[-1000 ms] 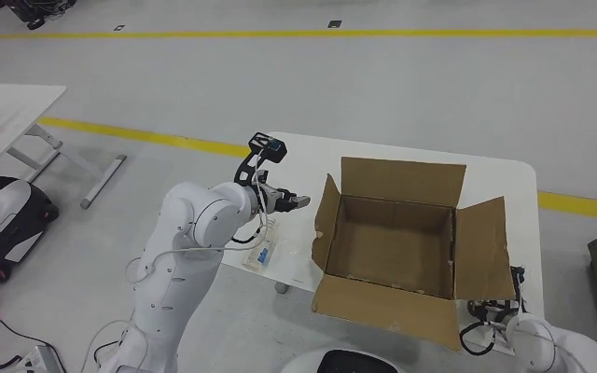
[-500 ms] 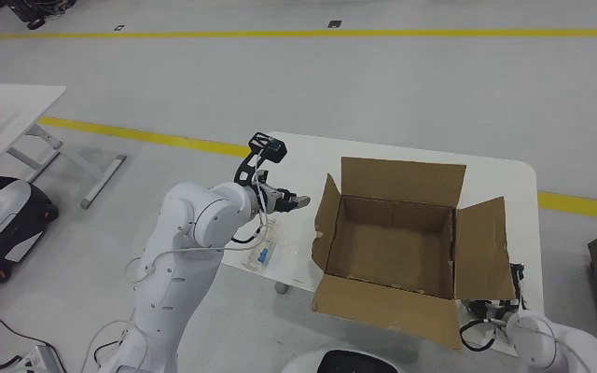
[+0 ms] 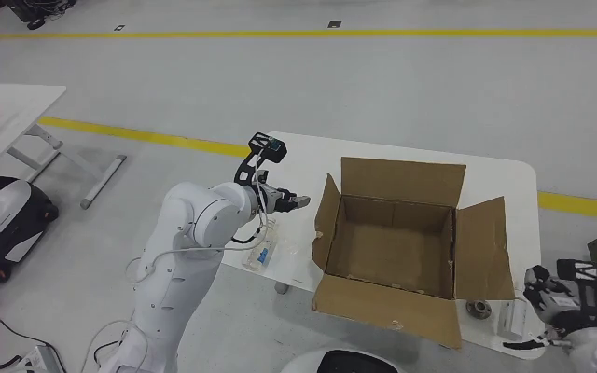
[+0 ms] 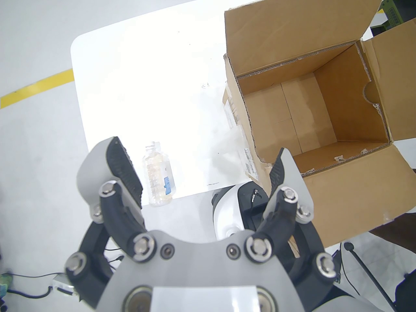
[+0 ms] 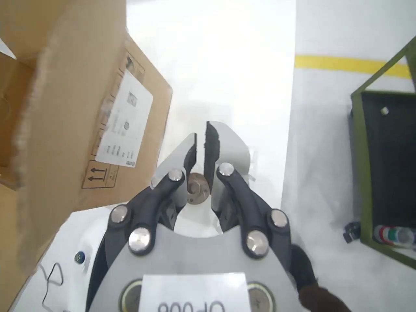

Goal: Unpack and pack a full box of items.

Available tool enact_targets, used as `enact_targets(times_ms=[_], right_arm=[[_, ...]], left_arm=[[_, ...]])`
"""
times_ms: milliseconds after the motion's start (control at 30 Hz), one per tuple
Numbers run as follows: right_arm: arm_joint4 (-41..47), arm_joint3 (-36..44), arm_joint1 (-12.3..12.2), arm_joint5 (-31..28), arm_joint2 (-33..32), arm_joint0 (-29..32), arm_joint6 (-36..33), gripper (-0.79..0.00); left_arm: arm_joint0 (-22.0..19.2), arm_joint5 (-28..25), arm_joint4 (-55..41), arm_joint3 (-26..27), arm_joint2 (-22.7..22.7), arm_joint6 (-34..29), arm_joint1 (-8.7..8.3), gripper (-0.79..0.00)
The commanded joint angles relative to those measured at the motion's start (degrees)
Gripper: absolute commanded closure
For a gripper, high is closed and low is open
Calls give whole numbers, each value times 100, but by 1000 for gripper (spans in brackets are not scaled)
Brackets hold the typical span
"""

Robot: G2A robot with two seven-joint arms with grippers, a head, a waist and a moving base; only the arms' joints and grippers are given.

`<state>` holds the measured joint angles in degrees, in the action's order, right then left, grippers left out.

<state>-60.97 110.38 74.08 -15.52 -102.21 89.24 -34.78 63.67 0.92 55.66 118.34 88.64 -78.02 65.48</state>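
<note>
The box (image 3: 392,247) stands right of the middle in the top view, on the white table (image 3: 298,158). It is open at the top, and its bare brown floor shows all the way across. A white label (image 5: 125,124) is stuck on one outer side.

A small clear bottle (image 3: 263,254) lies on its side on the table, to the lower left of the box and near the table's edge.

The left gripper (image 4: 198,150) hangs over the table just left of the box. Its fingers are spread wide and hold nothing.

The right gripper (image 5: 201,137) is in the lower right corner of the top view, beside the box. Its fingers are almost pressed together with nothing between them. A small round metal ring (image 5: 195,189) lies on the table under it.

A green bin (image 5: 373,170) stands on the floor past the table. It is black inside and holds a few small things I cannot make out.
</note>
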Motion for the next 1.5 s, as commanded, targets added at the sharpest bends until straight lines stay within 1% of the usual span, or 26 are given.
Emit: enact_targets(times_ms=[0,300,367,433,500,600,767,800,1467], right_arm=[[183,51,-10,-281,-160,199,501,0],[225,43,-12,-319,-182,228,543,0],[408,119,-8,-392,-124,277,638,0],[-110,253,-12,-288,-196,322,1362,0],[217,169,32,-133,-111,339,2224,0],[816,14,76,-290,-63,281,3339,0],[380,-422,77,-356,171,-56,3944,0],[302,-488,81,-266,219,-122,4034,0],[317,-506,85,-253,249,-140,4062,0]], left_arm=[[0,0,0,0,0,0,0,-785],[0,0,0,0,0,0,0,-785],[0,0,0,0,0,0,0,-785],[0,0,0,0,0,0,0,-785],[0,0,0,0,0,0,0,-785],[0,0,0,0,0,0,0,-785],[0,0,0,0,0,0,0,-785],[0,0,0,0,0,0,0,-785],[0,0,0,0,0,0,0,-785]])
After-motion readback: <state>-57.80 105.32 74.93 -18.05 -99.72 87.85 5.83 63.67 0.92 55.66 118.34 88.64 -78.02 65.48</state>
